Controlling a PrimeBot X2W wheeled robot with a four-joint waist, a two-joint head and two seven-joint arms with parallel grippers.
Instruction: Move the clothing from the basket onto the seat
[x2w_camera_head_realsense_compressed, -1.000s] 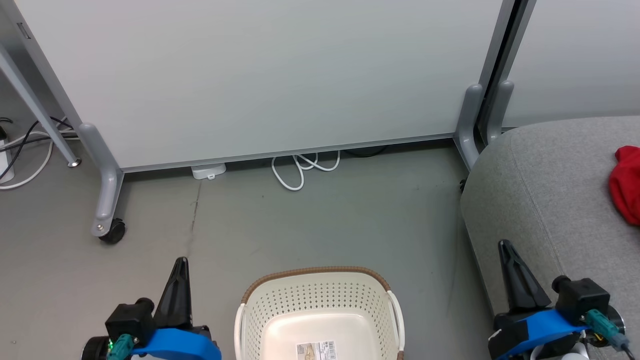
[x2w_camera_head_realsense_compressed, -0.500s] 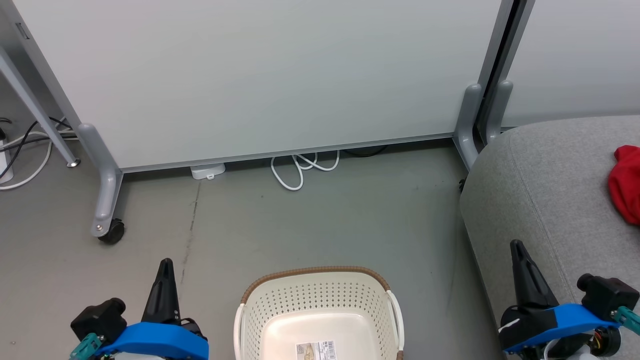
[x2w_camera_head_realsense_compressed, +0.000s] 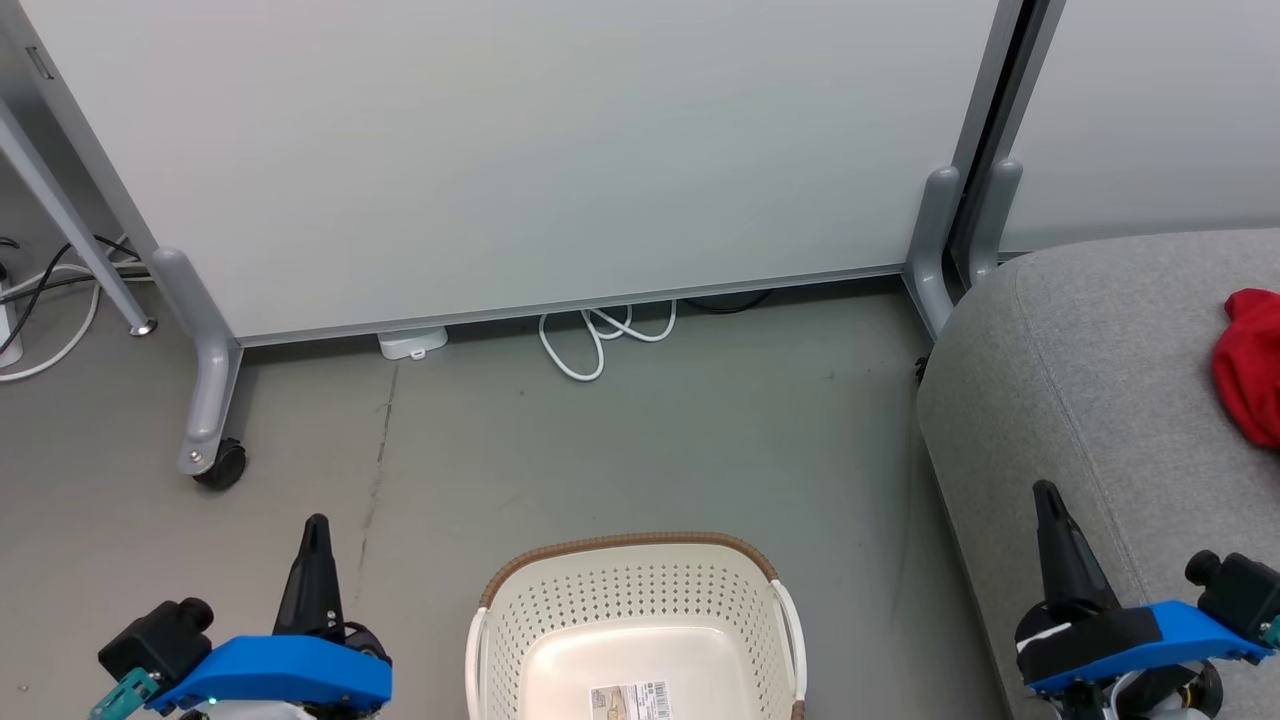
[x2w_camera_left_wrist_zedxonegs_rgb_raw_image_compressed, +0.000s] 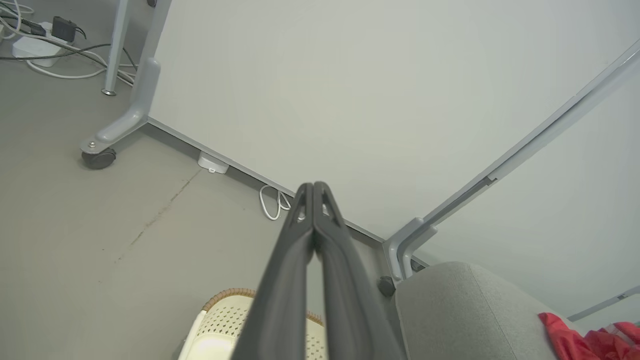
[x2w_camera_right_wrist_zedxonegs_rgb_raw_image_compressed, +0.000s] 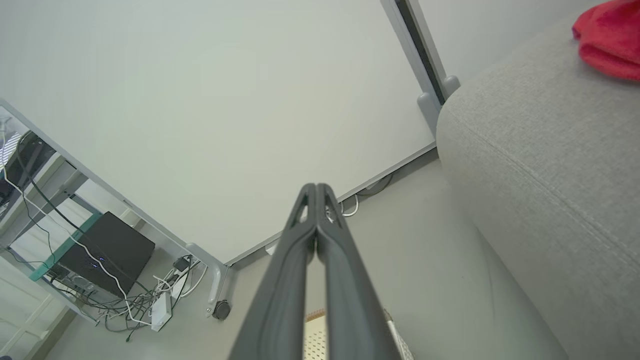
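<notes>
- Grey floor (x2w_camera_head_realsense_compressed: 600, 440) before a pale wheeled partition (x2w_camera_head_realsense_compressed: 520, 150), white cable (x2w_camera_head_realsense_compressed: 590, 340) looped at its foot.
- Basket (x2w_camera_head_realsense_compressed: 630, 545) on the floor at bottom centre, label (x2w_camera_head_realsense_compressed: 630, 700) on its bottom.
- Red clothing (x2w_camera_head_realsense_compressed: 1250, 365) heaped on the seat (x2w_camera_head_realsense_compressed: 1080, 360), far right.
- Left gripper (x2w_camera_head_realsense_compressed: 316, 528) left of the basket, 2 fingers pressed together.
- Right gripper (x2w_camera_head_realsense_compressed: 1046, 492) by the seat's near edge, 2 fingers pressed together too.

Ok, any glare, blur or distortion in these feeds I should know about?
Head view: even light, sharp, basket slightly washed out inside. Left wrist view: wide-angle slightly bends the partition frame. Right wrist view: no glare; clothing in the corner looks soft.
</notes>
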